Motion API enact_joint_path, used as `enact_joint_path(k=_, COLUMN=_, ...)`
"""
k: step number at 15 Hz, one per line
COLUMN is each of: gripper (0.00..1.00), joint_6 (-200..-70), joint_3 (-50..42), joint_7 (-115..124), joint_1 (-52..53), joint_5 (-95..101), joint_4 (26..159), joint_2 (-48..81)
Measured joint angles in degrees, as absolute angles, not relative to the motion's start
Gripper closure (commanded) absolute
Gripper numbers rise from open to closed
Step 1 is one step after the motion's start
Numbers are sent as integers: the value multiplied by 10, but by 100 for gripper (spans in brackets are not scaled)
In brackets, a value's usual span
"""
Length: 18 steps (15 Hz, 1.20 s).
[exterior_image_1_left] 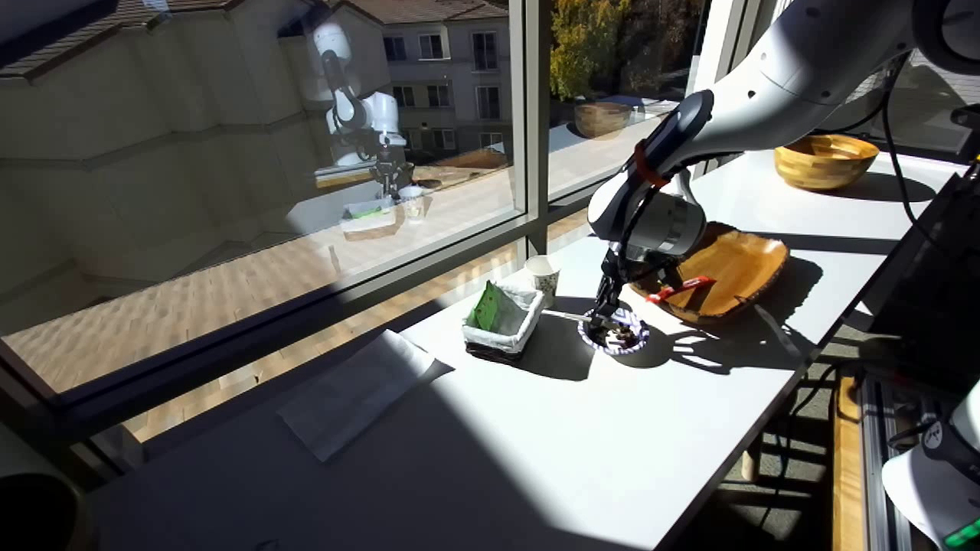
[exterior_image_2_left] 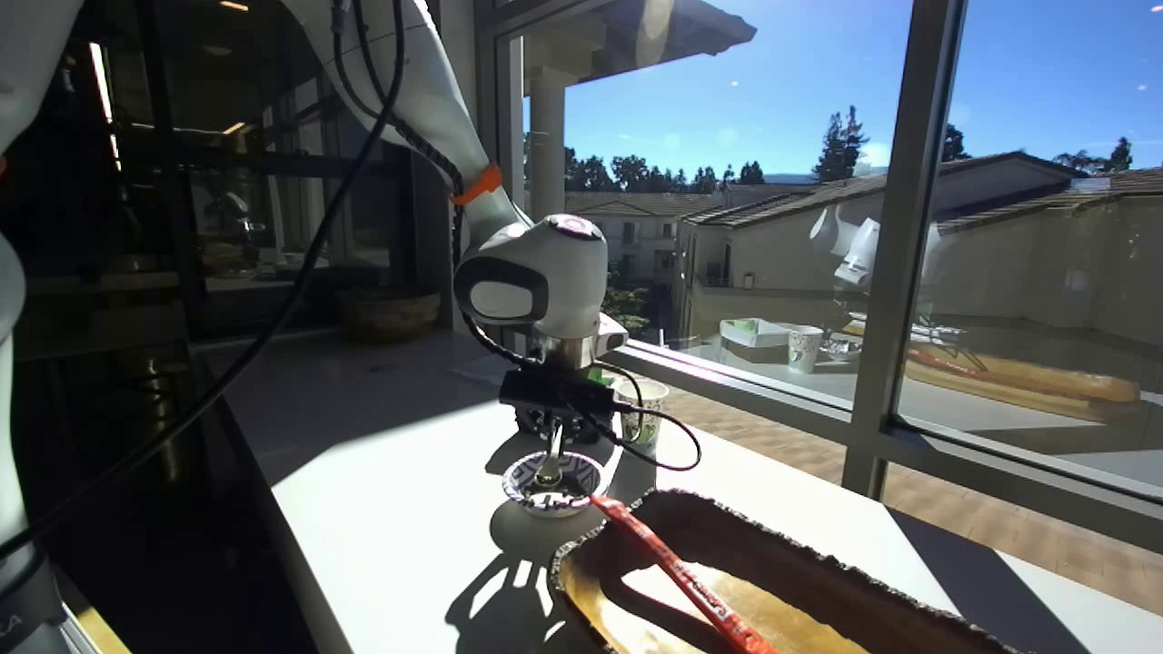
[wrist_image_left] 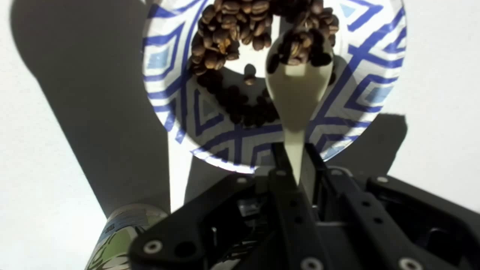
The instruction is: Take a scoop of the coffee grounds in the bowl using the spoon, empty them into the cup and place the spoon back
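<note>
At the bottom of the wrist view we see the black two-fingered gripper (wrist_image_left: 296, 161) clamped on the handle of a pale cream spoon (wrist_image_left: 296, 90). Several dark brown coffee beans (wrist_image_left: 300, 47) sit in the spoon's head, over the round, blue-patterned white bowl (wrist_image_left: 165, 56) at top centre, which holds more beans. At lower left we make out part of the white-and-green patterned cup (wrist_image_left: 120, 240), apart from the bowl.
</note>
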<state>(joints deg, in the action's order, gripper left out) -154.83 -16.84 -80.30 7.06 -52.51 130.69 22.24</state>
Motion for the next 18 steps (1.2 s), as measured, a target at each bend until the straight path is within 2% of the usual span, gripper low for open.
enact_joint_path(k=4, gripper=97, joint_6=-1564, joint_3=-127, joint_7=-677, joint_1=30, joint_5=-374, joint_4=1296, joint_2=215)
enact_joint_path(k=9, gripper=97, joint_6=-1531, joint_3=-159, joint_7=-563, joint_1=58, joint_5=-237, joint_4=1254, joint_2=207)
enact_joint_path(k=13, gripper=97, joint_6=-1467, joint_3=-87, joint_7=-502, joint_1=-4, joint_5=-148, joint_4=1194, joint_2=198)
enact_joint_path(k=18, gripper=97, joint_6=-1395, joint_3=-29, joint_7=-514, joint_1=-66, joint_5=-139, joint_4=1117, joint_2=202)
